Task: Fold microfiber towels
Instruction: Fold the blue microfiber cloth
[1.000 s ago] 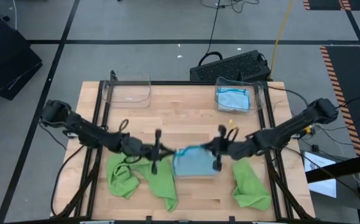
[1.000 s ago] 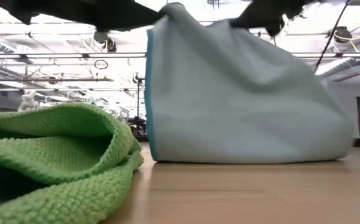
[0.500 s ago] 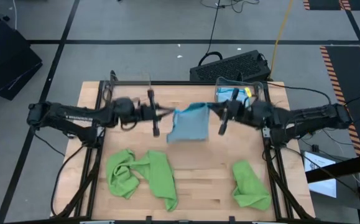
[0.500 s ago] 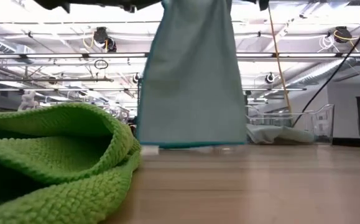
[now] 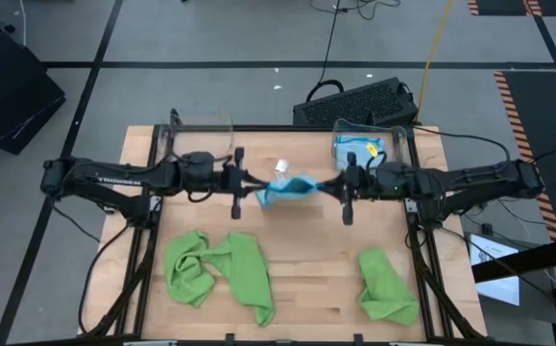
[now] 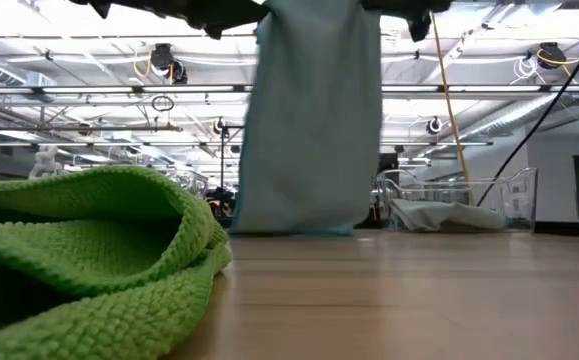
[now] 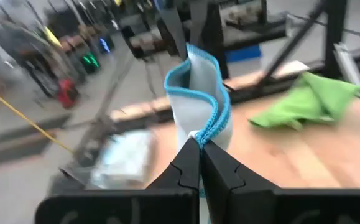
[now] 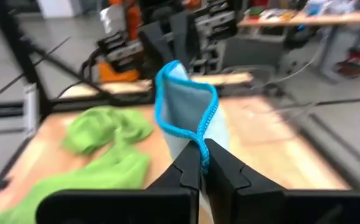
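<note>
- High view: both arms reach in toward the table's middle, light blue towel point(image 5: 287, 188) held up between them over the back half of the wooden table point(image 5: 306, 279)
- left gripper point(image 5: 255, 185) pinched tight on one edge of the blue towel, fingers closed with teal hem between them, clear in left wrist view point(image 7: 199, 151)
- right gripper point(image 5: 324, 185) clamped the same way on the opposite edge, hem caught between closed fingers in right wrist view point(image 8: 199, 158)
- low view: blue towel point(image 6: 309, 120) hangs down from the grippers, bottom edge near the tabletop, contact cannot be told
- big green towel point(image 5: 218, 272) lies crumpled at front left of table, second green towel point(image 5: 387, 285) at front right, both apart from the grippers
- clear bin point(image 5: 366, 146) at back right holds another blue cloth point(image 5: 359, 152); second clear bin point(image 5: 199, 139) at back left
</note>
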